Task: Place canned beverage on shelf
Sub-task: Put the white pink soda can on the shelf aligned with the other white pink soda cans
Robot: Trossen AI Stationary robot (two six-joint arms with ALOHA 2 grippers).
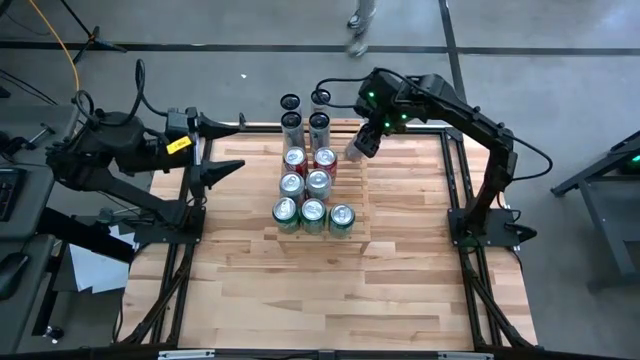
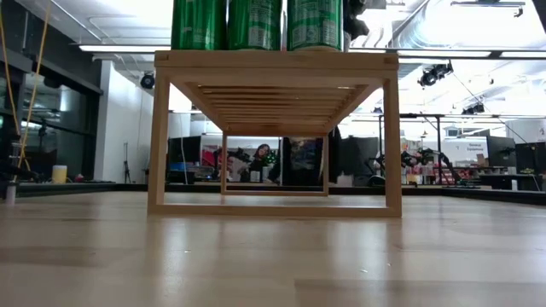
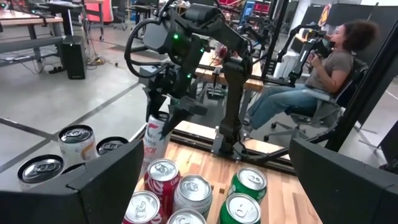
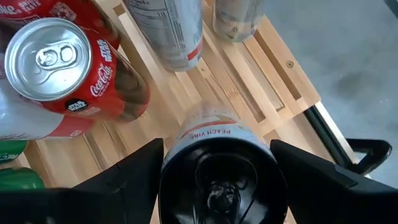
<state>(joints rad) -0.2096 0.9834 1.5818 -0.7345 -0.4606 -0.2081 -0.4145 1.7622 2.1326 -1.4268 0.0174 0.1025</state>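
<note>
Right gripper (image 4: 214, 162) opening round tall pale slim can (image 4: 214, 134) tilted over pale slatted wooden shelf (image 4: 273, 74), clear of red cola can (image 4: 62, 68); left gripper (image 1: 235, 168) idle, open.

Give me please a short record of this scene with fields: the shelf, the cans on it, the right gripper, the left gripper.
shelf: light-wood slatted shelf at the middle of the wooden table
cans on shelf: three green cans in the front row, silver and red cans behind, tall slim cans at the back
right gripper: right gripper over the shelf's back right part, fingers around a pale can tilted over the slats
left gripper: left gripper open, waiting left of the shelf
</note>
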